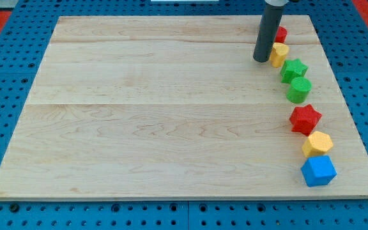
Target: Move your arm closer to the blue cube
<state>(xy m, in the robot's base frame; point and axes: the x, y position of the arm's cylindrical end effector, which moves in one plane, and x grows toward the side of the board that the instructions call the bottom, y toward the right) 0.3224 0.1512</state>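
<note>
The blue cube lies at the lower right corner of the wooden board. My tip is at the upper right, far above the cube in the view, just left of a yellow block. A line of blocks runs down the right side between them: a red block partly hidden behind the rod, a green star, a green cylinder, a red star and a yellow hexagon touching the blue cube's top.
The board sits on a blue pegboard table with holes. Its right edge runs close to the block line.
</note>
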